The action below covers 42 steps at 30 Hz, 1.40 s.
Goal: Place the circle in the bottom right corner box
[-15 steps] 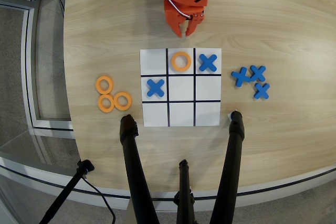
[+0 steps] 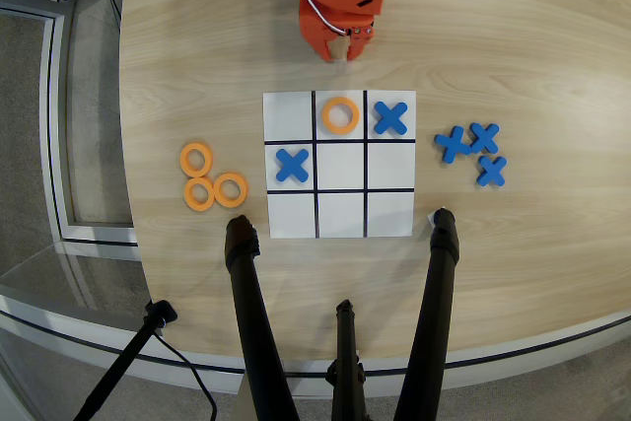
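The orange rings (image 2: 212, 182) lay clustered left of the board (image 2: 340, 165) in the overhead view, well apart from the gripper (image 2: 340, 49), jaws slightly open, empty, above the board.

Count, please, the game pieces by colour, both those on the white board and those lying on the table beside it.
Orange rings: 4 — one on the board, three on the table at its left.
Blue X pieces: 5 — two on the board, three on the table at its right.
Total: 9
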### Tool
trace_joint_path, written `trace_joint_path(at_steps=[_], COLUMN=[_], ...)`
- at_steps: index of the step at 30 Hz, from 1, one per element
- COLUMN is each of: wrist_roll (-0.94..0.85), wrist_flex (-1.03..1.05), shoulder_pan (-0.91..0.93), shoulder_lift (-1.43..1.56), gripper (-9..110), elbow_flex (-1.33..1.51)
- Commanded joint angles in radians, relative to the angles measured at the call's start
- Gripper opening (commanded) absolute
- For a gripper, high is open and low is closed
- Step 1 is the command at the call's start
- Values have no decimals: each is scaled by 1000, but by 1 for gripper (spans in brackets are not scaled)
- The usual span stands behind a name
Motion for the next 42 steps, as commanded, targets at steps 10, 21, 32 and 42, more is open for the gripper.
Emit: trace_joint_path(at_steps=[10, 21, 32, 42], wrist_roll=[120, 132, 117, 87], wrist_flex=[-252, -449, -442, -445], shoulder_pan=[198, 252, 339, 379], shoulder_lift=[-879, -1442, -1804, -1924], gripper=[15, 15, 16, 16], elbow_flex=[-805, -1149, -1494, -1571])
